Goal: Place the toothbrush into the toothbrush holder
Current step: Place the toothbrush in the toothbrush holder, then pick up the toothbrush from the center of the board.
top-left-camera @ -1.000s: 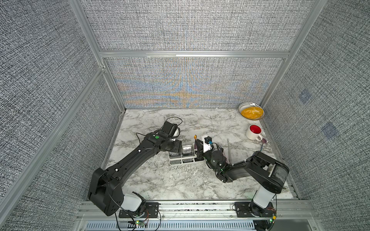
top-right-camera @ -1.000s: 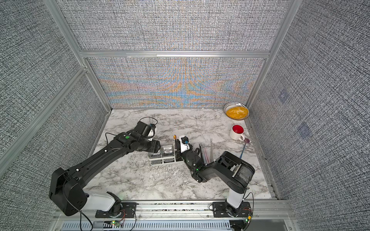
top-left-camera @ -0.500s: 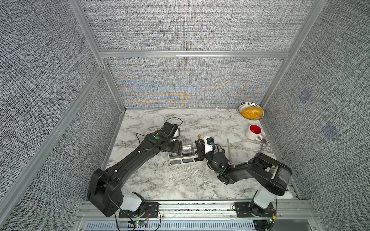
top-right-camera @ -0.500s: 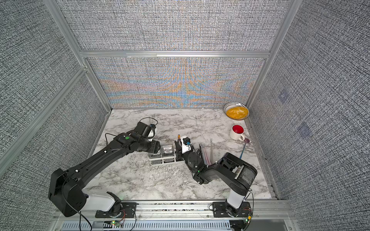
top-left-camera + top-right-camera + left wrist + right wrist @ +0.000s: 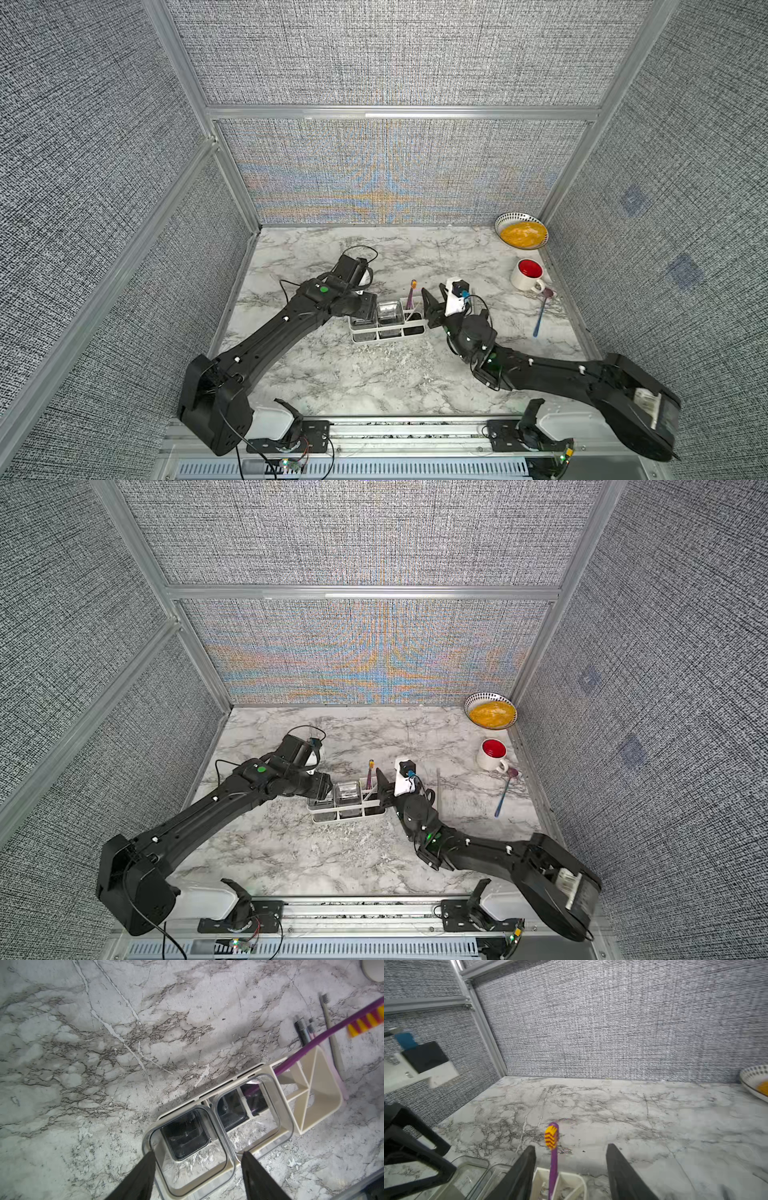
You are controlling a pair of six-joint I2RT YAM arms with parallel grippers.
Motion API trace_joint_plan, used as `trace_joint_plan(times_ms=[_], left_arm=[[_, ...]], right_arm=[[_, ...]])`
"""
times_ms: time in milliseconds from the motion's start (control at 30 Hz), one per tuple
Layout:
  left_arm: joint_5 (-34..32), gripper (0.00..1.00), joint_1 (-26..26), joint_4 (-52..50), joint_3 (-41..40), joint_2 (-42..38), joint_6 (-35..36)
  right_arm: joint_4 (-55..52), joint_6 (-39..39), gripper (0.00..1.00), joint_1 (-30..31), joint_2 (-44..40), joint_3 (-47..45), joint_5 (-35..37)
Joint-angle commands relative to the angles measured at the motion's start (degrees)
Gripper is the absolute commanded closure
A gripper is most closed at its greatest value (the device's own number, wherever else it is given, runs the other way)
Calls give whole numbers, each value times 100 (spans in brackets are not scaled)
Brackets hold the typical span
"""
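Observation:
The purple toothbrush [image 5: 411, 296] [image 5: 369, 776] with yellow-and-red bristles stands upright in the right end compartment of the white toothbrush holder [image 5: 386, 335] [image 5: 345, 816]. My right gripper [image 5: 434, 293] [image 5: 571, 1146] is open. Its fingers stand to the right of the toothbrush [image 5: 554, 1164] without touching it. My left gripper [image 5: 197, 1154] is part open above the holder's left end. Each fingertip hovers above the rim of the clear cup [image 5: 188, 1136] there. In the left wrist view the toothbrush handle [image 5: 311, 1045] leans out of the white end section [image 5: 332, 1084].
Several other toothbrushes [image 5: 332, 1043] [image 5: 438, 783] lie on the marble just right of the holder, under my right arm. A white mug with a red inside [image 5: 527, 276], a blue spoon [image 5: 541, 311] and a bowl of yellow food [image 5: 522, 235] are at the back right.
My right gripper has opened and let go of the toothbrush, which now stands by itself in the holder. The left gripper has not moved.

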Motion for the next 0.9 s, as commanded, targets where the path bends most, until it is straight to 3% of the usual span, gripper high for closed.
trace_joint_plan(times_ms=[0,100,200,367,500,633,867], left_arm=[[-64,32,-2,187,-28,-70,-10],[-14,32,-2,277,-18,-53,-20],[46,32,-2,333,8,22,-7],[88,32,-2,361,-11,56,0],[35,32,-2,378,-80,-8,-1],[7,32,-2,394,-156,-45,-10],[-178,32,-2,378,-231,-110,63]], right_arm=[[-2641,678,42,-167,-545,219,708],[-4176,1296,43,-760,-958,470,487],[-4977,1471,43,-1713,-1060,603,-366],[-5467,1177,44,-2903,-153,1055,-1523],[-5863,914,44,-3199,1201,1888,-2080],[-6512,733,44,-3233,2546,2884,-2015],[-6310,925,44,-3319,2902,2707,-1872]])
